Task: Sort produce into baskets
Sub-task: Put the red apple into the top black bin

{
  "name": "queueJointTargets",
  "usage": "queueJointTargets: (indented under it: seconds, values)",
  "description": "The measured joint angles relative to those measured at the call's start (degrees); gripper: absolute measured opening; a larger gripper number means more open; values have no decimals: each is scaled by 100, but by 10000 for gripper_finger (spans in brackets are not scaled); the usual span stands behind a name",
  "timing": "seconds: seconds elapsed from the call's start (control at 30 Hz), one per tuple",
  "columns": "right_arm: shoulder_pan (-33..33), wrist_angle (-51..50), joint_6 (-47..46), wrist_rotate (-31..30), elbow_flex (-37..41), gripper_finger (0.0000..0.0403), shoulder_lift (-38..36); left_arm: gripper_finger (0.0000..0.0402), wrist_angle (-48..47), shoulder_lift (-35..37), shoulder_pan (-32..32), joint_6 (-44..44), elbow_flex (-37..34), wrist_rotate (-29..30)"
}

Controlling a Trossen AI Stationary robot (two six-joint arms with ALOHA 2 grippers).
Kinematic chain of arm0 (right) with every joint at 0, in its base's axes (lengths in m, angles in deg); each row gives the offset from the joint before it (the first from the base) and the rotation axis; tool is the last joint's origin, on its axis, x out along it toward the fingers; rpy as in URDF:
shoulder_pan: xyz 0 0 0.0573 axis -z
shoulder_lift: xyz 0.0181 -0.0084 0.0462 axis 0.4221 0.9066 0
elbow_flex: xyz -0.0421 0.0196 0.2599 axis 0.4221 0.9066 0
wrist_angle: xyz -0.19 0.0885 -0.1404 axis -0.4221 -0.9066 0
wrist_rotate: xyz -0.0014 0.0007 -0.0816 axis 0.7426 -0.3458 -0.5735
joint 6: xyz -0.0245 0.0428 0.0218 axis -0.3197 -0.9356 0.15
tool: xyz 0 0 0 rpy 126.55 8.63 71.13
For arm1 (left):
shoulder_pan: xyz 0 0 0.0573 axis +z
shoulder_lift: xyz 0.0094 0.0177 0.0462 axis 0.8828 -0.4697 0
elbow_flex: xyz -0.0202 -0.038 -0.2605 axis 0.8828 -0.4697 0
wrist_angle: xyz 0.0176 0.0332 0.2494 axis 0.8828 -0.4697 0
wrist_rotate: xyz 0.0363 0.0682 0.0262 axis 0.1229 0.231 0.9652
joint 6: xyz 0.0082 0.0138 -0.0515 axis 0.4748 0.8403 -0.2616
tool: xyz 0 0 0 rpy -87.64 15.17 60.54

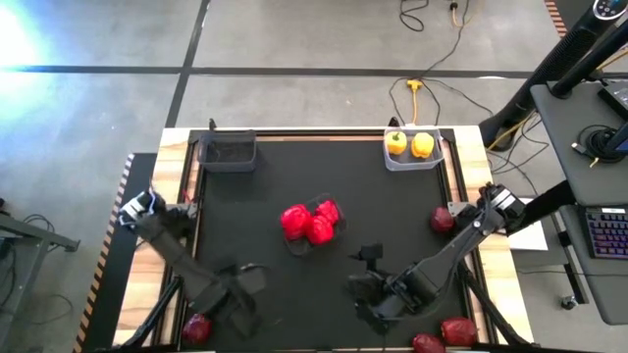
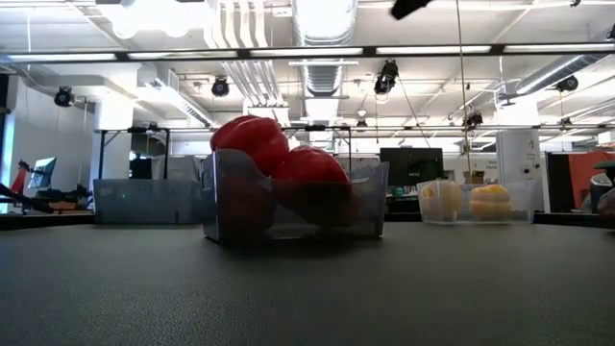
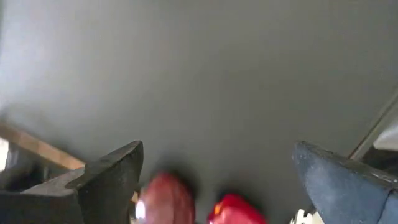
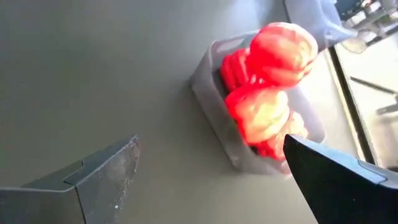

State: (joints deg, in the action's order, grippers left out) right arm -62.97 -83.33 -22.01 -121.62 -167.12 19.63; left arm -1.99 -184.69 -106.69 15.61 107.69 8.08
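Note:
Several glossy red peppers are piled in a clear basket at the table's middle. Two yellow peppers lie in a clear basket at the far right. A dark smoky basket stands at the far left. A maroon fruit rests on the mat's right side. My left gripper hangs open above the near left, over bare mat, with a maroon fruit and a red pepper just beyond its fingers. My right gripper is open, slanting down toward the middle basket from the near side, apart from it.
Two red pieces of produce lie at the table's near right corner, and a maroon one at the near left. Wooden strips border the black mat. Bare mat lies between the baskets.

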Motion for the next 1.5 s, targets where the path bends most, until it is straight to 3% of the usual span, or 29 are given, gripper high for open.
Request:
queueJointTargets:
  seconds: [0.13, 0.23, 0.47, 0.6, 0.77, 1.0, 1.13, 1.3, 1.5]
  values:
    - [259, 445, 364, 33, 0, 388, 0, 392, -476, 0, -446, -1256, -100, -110]
    - [413, 676, 528, 264, 0, 388, 0, 392, -506, 9, -603, -1684, -407, -625]
    - [495, 857, 666, 476, 34, 388, 0, 392, -213, 87, -573, -1274, -1683, -1920]
    - [490, 853, 664, 487, 98, 388, 0, 389, 885, 484, -543, -1191, -2784, -2468]
    - [490, 846, 590, 498, 266, 388, 0, 375, 2374, 986, -543, -1857, -3910, -2564]
    - [490, 835, 310, 533, 358, 388, 0, 349, 2620, 1116, -537, -1760, -4719, -2628]
    - [477, 832, 121, 630, 358, 388, 0, 314, 2844, 1130, -508, -1508, -4860, -2660]
    - [466, 837, -80, 678, 358, 388, 0, 273, 2695, 1210, -350, -1242, -4487, -2013]
    - [449, 848, -613, 678, 387, 388, 34, 286, 1210, 1330, 430, -24, -3289, 216]
